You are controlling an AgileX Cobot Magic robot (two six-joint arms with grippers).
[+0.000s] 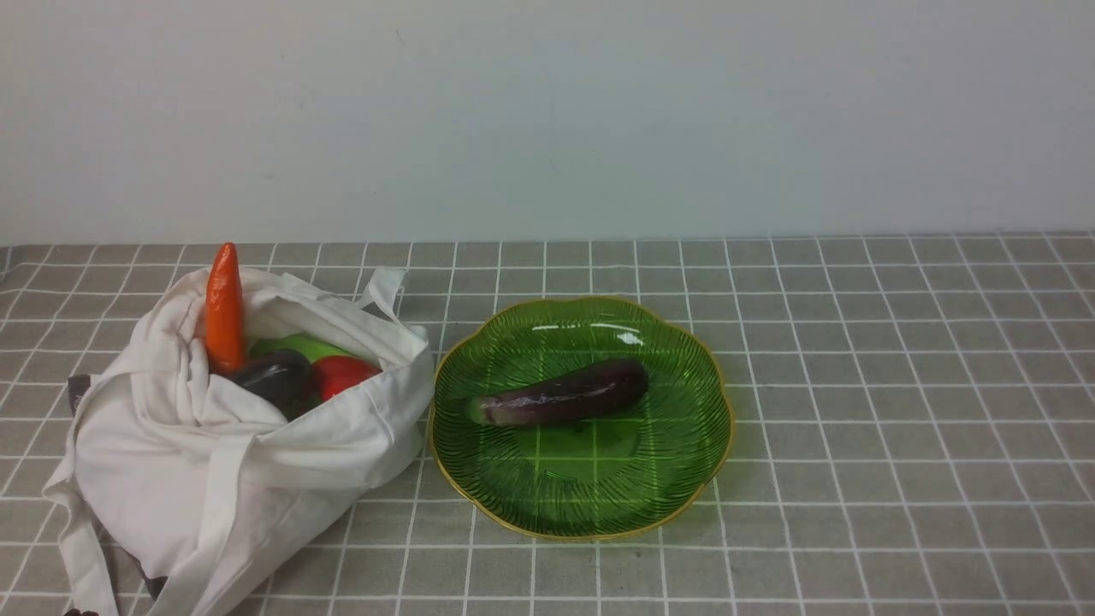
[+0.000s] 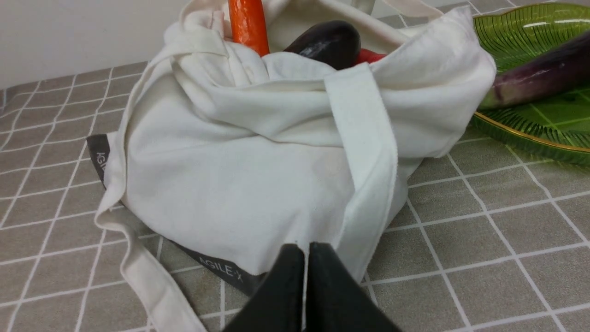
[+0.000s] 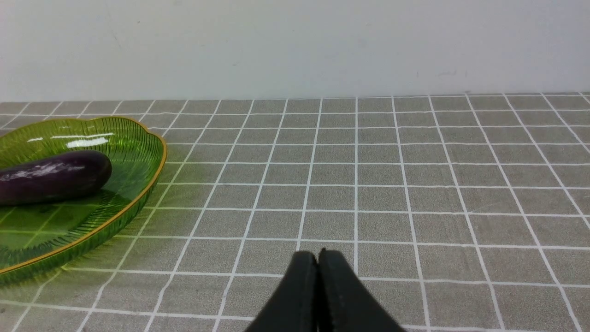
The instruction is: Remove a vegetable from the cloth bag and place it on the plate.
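You have the eggplant (image 1: 560, 397) lying on the plate (image 1: 695, 479), across its middle, pale stem end toward the bag (image 1: 214, 479) and dark rounded end away from it; the plate sits on the grey checked cloth (image 1: 898, 428) just beside the bag, their edges about touching. The bag slumps open; a carrot (image 1: 225, 308) stands upright out of its mouth, with a stubbier dark purple vegetable (image 1: 274, 376), something red (image 1: 340, 375) and something green (image 1: 299, 346) packed beside it; one strap (image 2: 368, 152) drapes down the bag's near side. Your left gripper (image 2: 306, 251) hangs low in front of the bag, fingers pressed together and holding nothing; your right gripper (image 3: 318, 258) hangs over bare cloth, apart from the plate, fingers likewise closed and empty. Neither arm shows in the front view.
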